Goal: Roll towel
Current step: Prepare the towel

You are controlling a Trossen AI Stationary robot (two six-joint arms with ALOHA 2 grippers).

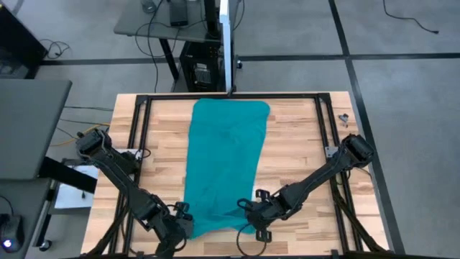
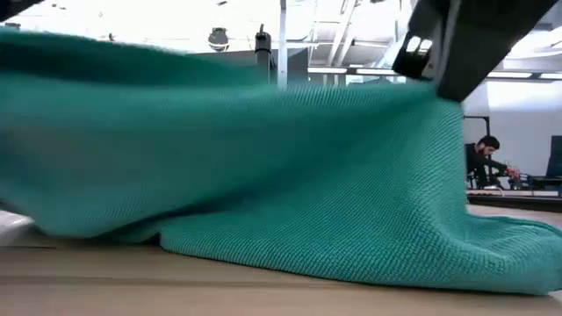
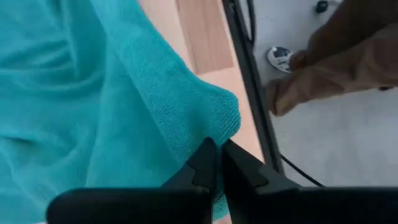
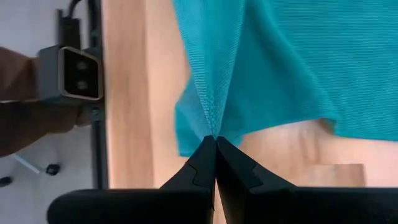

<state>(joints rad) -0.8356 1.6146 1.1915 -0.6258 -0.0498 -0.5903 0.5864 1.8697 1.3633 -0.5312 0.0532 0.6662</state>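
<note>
Both arms are down at the near edge of the table, and each claw has a corner of the towel. The left claw is pinched shut on the near left corner, teal cloth bunched right at its fingertips. The right claw is clamped on the near right corner, and the fabric rises to its tips in a sharp peak.

There's bare wood on both sides of the towel, plenty of open table left and right, with a black frame running round it. The far end of the towel lies at the far rail.

From table height, the lifted cloth fills the picture and hides the table behind it; a person shows beyond.

The towel's long axis runs from near edge to far edge, down the table's middle, its far part lying flat.
</note>
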